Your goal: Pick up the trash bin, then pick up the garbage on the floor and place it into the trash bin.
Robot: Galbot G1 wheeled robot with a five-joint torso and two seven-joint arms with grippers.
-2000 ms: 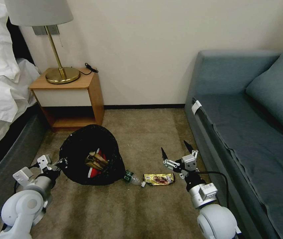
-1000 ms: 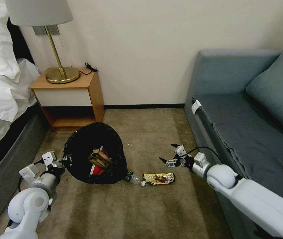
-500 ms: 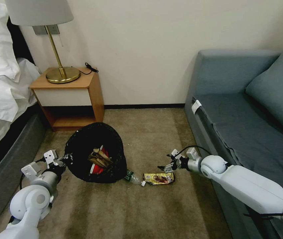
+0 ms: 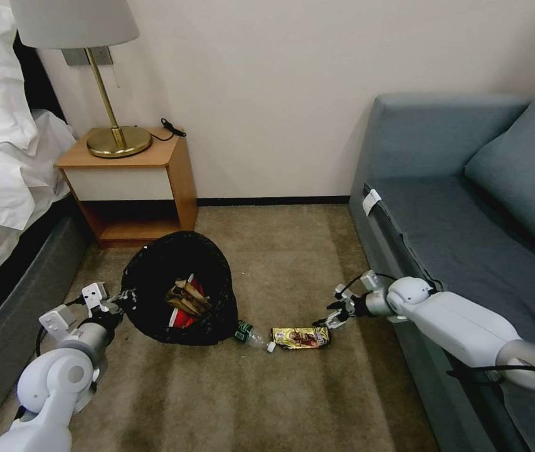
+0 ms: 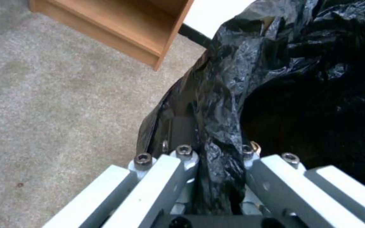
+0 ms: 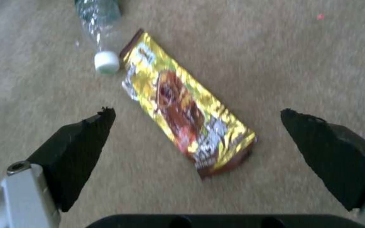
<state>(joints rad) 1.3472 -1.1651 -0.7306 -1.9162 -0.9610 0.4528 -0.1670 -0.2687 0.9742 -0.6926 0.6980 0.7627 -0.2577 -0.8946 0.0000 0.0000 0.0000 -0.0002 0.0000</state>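
Observation:
The trash bin (image 4: 154,276), lined with a crinkly black bag, is tilted above the carpet. My left gripper (image 4: 120,302) is shut on its rim, and the bag (image 5: 229,95) is pinched between the fingers (image 5: 165,177). Inside the bin lie a crumpled brown paper bag (image 4: 185,299) and a red packet (image 4: 182,322). On the floor, a gold-yellow wrapper (image 4: 300,337) (image 6: 182,110) lies beside a small clear bottle (image 4: 249,334) (image 6: 100,19). My right gripper (image 4: 334,316) (image 6: 196,111) hovers open just above the wrapper's right end, straddling it.
A wooden nightstand (image 4: 135,182) with a brass lamp (image 4: 113,135) stands against the back wall. The bed (image 4: 4,188) lines the left side and a blue-grey sofa (image 4: 468,226) the right. Open carpet (image 4: 248,402) lies in front of the litter.
My right arm has reached forward and down, lowering the open gripper to the gold wrapper. The left gripper has kept hold of the bin, which shifted slightly to the right.

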